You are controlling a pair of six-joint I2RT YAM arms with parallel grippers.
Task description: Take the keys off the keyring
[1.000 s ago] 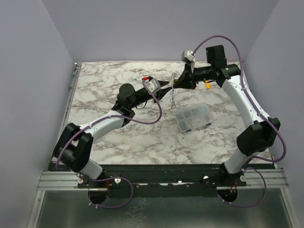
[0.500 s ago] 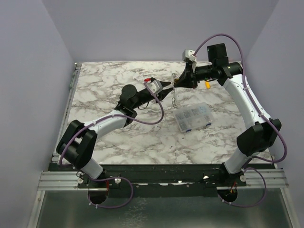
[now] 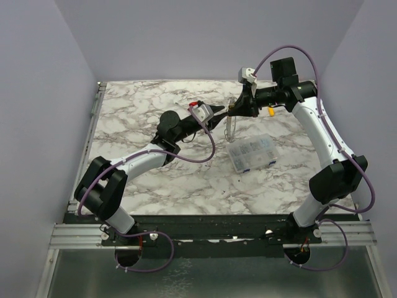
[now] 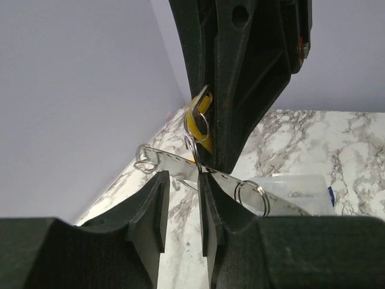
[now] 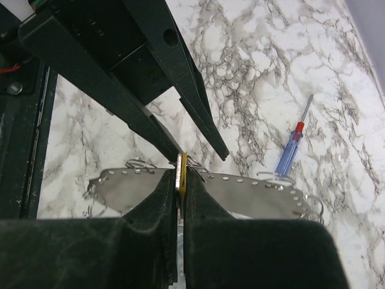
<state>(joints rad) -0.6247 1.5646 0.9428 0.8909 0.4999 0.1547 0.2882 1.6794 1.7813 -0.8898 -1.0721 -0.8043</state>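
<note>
My right gripper (image 3: pixel 231 111) is shut on a yellow-tan key (image 5: pixel 182 170), held edge-on between its fingers (image 5: pixel 181 180) above the table. The key (image 4: pixel 198 118) hangs by a small wire ring on the keyring (image 5: pixel 255 194), a wide grey metal band with a row of holes and small split rings; it dangles below the gripper in the top view (image 3: pixel 231 127). My left gripper (image 3: pixel 218 113) is open, its tips (image 4: pixel 183 177) just short of the band (image 4: pixel 171 161). Its right fingertip (image 4: pixel 204 180) is at the band's edge, under the right gripper.
A clear plastic compartment box (image 3: pixel 251 152) lies on the marble table (image 3: pixel 136 105) just in front of the grippers and shows in the left wrist view (image 4: pixel 295 183). A slim blue-and-red stick (image 5: pixel 292 147) lies on the table beyond the keyring. Purple walls stand round the table.
My left gripper has barely moved, still beside the hanging keyring and the right gripper. The right gripper has stayed shut on the key and has barely shifted.
</note>
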